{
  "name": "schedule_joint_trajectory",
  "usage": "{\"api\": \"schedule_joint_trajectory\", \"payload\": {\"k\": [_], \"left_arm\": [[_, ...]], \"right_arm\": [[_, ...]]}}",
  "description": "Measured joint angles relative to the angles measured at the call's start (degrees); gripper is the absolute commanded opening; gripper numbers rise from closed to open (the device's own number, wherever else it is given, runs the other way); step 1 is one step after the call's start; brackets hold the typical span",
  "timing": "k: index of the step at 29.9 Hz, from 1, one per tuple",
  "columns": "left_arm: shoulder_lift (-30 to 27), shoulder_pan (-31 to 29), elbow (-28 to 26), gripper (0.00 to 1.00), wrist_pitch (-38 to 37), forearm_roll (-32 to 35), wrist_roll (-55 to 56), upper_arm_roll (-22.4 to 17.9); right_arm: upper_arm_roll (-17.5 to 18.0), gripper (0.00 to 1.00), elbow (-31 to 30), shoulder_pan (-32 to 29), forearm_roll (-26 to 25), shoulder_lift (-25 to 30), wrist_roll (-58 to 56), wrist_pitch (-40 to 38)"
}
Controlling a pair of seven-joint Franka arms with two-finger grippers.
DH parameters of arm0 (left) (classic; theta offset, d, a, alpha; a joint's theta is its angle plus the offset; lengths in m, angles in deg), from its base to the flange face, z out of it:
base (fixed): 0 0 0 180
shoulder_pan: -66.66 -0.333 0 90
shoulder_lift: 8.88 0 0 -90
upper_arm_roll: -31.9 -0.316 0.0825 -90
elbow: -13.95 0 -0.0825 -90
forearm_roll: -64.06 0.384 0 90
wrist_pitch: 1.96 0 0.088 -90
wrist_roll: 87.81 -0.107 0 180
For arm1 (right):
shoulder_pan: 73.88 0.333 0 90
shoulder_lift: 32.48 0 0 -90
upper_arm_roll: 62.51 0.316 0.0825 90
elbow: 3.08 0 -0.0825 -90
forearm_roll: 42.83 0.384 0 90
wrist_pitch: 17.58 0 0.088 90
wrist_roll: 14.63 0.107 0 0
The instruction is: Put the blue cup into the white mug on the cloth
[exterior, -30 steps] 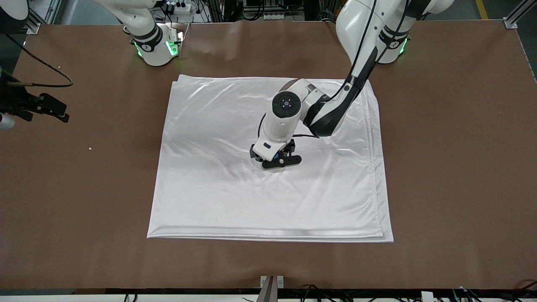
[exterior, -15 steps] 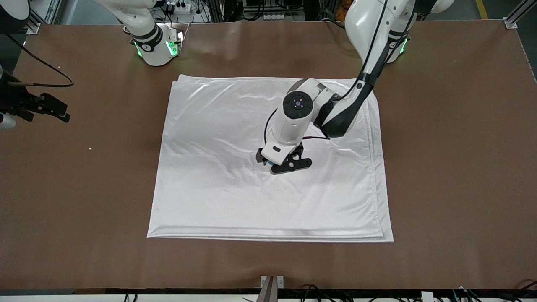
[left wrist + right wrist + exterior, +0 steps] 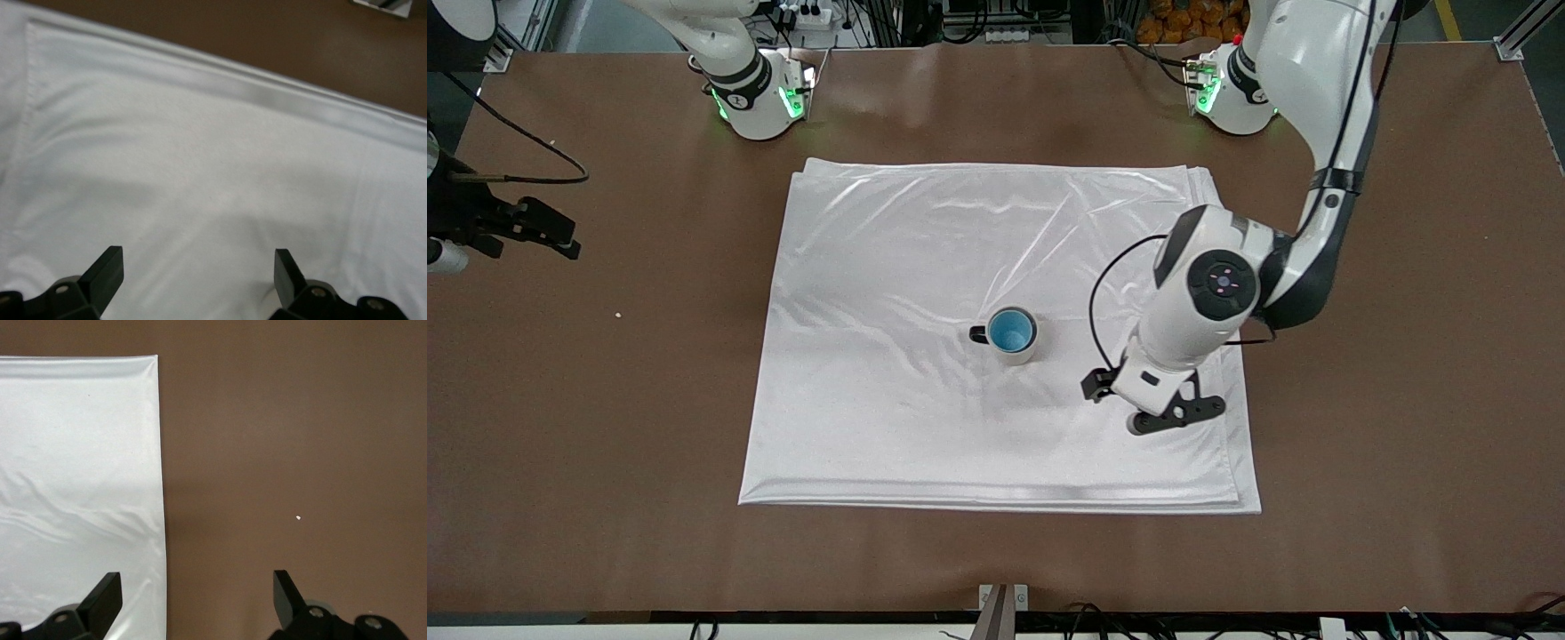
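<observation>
The white mug (image 3: 1025, 354) with its black handle stands upright near the middle of the cloth (image 3: 889, 427). The blue cup (image 3: 1011, 331) sits inside it, its bright blue inside showing. My left gripper (image 3: 1128, 405) is open and empty over the cloth's corner toward the left arm's end, apart from the mug. Its wrist view shows only cloth (image 3: 200, 147) between the open fingers of the left gripper (image 3: 199, 263). My right gripper (image 3: 534, 229) waits open over bare table at the right arm's end. In its wrist view the right gripper (image 3: 197, 587) is over the cloth's edge (image 3: 73, 453).
The brown table (image 3: 1387, 356) surrounds the cloth on all sides. A small white speck (image 3: 617, 314) lies on the table toward the right arm's end; it also shows in the right wrist view (image 3: 298, 517). A metal bracket (image 3: 1003, 597) sits at the table's near edge.
My left gripper moved off toward the left arm's end. The mug with the cup is now uncovered. The right arm has not moved.
</observation>
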Motion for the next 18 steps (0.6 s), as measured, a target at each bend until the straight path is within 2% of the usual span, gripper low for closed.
{"api": "schedule_joint_trajectory", "payload": {"k": [8, 18], "left_arm": [[-2.3, -6.6, 0.0, 1.00, -3.6, 0.0, -7.8, -0.1], [-5.1, -17.1, 0.0, 1.00, -9.9, 0.0, -23.0, -0.1]], "right_arm": [[0.0, 1.00, 0.0, 0.0, 0.0, 0.0, 0.0, 0.0], [0.0, 1.00, 0.0, 0.1, 0.0, 0.0, 0.0, 0.0]]}}
